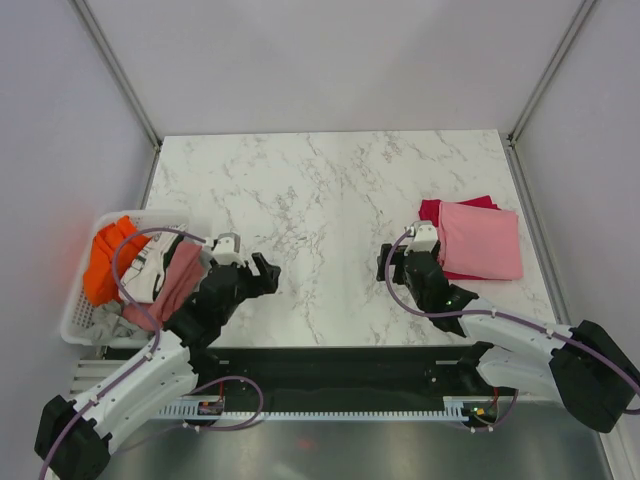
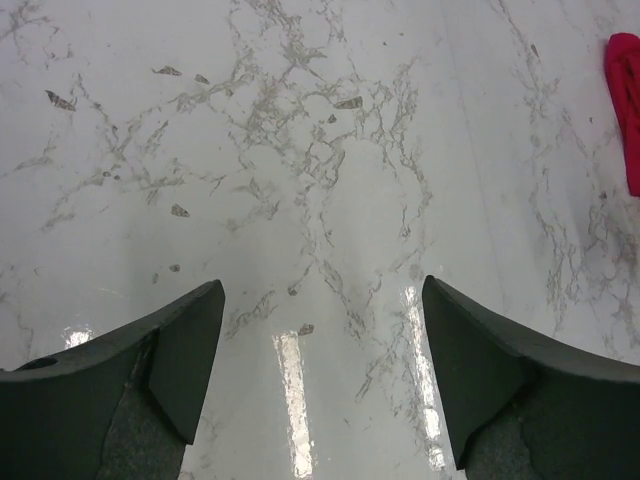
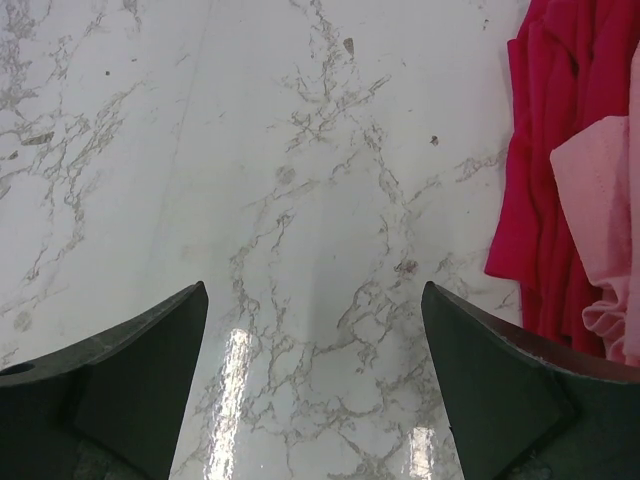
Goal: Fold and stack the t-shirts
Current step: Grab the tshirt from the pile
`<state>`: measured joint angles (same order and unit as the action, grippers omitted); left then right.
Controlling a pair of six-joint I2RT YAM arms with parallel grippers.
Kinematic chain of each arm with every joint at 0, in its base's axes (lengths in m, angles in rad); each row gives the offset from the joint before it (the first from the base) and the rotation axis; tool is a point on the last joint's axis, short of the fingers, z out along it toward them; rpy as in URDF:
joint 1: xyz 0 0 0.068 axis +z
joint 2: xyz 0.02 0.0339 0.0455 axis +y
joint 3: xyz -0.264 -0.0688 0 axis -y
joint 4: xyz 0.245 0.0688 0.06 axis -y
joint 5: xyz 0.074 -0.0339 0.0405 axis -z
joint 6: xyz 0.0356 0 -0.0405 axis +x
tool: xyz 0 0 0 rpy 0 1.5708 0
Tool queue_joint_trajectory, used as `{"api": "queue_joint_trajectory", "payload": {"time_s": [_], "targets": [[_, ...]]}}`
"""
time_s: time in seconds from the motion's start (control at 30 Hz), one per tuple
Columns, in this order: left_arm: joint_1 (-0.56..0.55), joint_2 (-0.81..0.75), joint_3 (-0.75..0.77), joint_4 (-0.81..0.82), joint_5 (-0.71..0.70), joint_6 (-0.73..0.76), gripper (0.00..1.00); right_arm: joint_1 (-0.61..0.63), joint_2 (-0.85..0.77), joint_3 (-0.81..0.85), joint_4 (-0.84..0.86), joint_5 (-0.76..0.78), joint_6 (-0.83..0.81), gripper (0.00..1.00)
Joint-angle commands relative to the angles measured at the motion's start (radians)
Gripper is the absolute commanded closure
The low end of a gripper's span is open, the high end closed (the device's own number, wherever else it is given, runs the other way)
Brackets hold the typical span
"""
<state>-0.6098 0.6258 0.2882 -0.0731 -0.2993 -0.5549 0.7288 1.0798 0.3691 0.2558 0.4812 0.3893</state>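
Note:
A folded pink t-shirt [image 1: 482, 240] lies on a crimson t-shirt [image 1: 430, 211] at the right of the marble table. In the right wrist view the crimson shirt [image 3: 560, 170] and the pink shirt's edge [image 3: 600, 200] show at the right. My right gripper [image 1: 398, 262] [image 3: 315, 300] is open and empty, just left of that stack. My left gripper [image 1: 268, 273] [image 2: 320, 300] is open and empty over bare marble, right of the basket. Orange [image 1: 108, 260], cream printed [image 1: 148, 272], dusty-rose [image 1: 178, 283] and grey [image 1: 106, 320] shirts lie crumpled in the basket.
The white slatted basket [image 1: 72, 318] stands at the table's left edge, by the left arm. Grey walls enclose the table on three sides. The crimson shirt's edge shows at the far right of the left wrist view [image 2: 625, 110].

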Motion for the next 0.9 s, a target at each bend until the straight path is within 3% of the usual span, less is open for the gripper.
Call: {"api": "queue_joint_trajectory", "payload": {"time_s": [0.0,0.03,0.13,0.3,0.37,0.53,0.57,0.67,0.87], "targets": [[0.004,-0.005,0.026,0.041,0.061,0.068,0.14,0.001,-0.029,0.008,0.036,0.040,0.002,0.04],[0.004,-0.009,0.041,0.033,0.083,0.078,0.22,0.001,-0.029,0.008,0.033,0.048,0.003,0.04],[0.001,-0.058,0.182,-0.048,0.099,0.070,0.21,0.001,-0.024,0.013,0.020,0.062,0.006,0.04],[0.022,0.030,0.478,-0.443,-0.293,-0.155,0.02,0.001,-0.041,0.011,0.007,0.076,0.016,0.03],[0.059,0.092,0.600,-0.597,-0.331,-0.184,0.00,0.001,-0.046,0.004,0.016,0.068,0.014,0.02],[0.365,0.313,0.836,-0.758,-0.221,-0.106,0.10,0.001,-0.049,0.005,0.010,0.063,0.016,0.02],[0.469,0.345,0.862,-0.774,-0.213,-0.099,0.13,0.001,-0.050,0.005,0.008,0.062,0.016,0.02],[0.623,0.408,0.901,-0.775,-0.178,-0.112,0.16,0.000,-0.052,0.001,0.014,0.054,0.016,0.02],[0.705,0.543,0.911,-0.743,-0.158,-0.154,0.19,0.001,-0.043,0.005,0.011,0.050,0.022,0.02]]}}
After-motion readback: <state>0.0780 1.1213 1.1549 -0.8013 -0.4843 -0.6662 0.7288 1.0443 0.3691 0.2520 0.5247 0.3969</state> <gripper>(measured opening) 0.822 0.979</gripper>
